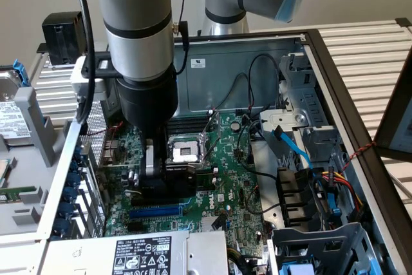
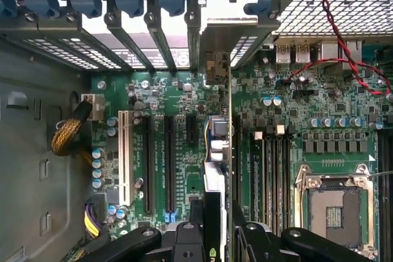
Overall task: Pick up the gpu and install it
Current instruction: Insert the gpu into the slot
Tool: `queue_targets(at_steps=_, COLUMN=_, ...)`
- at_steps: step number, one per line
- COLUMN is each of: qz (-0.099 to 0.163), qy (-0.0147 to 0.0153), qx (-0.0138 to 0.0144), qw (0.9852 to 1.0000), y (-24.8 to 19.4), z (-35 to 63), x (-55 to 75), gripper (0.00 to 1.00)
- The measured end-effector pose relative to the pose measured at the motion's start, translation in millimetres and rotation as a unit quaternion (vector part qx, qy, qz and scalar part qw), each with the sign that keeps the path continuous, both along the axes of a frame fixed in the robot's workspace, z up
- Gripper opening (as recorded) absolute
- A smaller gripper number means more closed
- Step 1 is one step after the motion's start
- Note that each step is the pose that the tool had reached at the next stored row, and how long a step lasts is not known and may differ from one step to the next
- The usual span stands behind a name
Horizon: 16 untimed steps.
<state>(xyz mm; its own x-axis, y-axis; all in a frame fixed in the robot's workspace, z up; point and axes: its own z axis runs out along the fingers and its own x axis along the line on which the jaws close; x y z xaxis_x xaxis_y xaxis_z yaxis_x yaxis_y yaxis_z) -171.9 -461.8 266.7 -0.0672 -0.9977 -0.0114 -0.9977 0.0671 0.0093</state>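
Install step in hand: pincer clamps the gpu edge-on above the motherboard slots. Seating likely requires connector alignment, then straight pressure.

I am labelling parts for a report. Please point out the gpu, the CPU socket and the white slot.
gpu (image 2: 212, 211): wrist view, on its black shroud.
CPU socket (image 2: 334, 215): wrist view, on its contact field.
white slot (image 2: 126, 157): wrist view, on its middle.
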Motion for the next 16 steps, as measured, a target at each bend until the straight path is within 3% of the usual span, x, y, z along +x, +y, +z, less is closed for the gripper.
queue_targets(at_steps=5, qz=-0.003, qy=0.0000, qx=0.0003, qw=1.0000, y=-1.7, z=-4.5, x=-2.3, gripper=0.27)
queue_targets(at_steps=16, qz=-0.003, qy=-0.0006, qx=0.0069, qw=1.0000, y=-3.8, z=-8.4, x=-4.8, gripper=0.27)
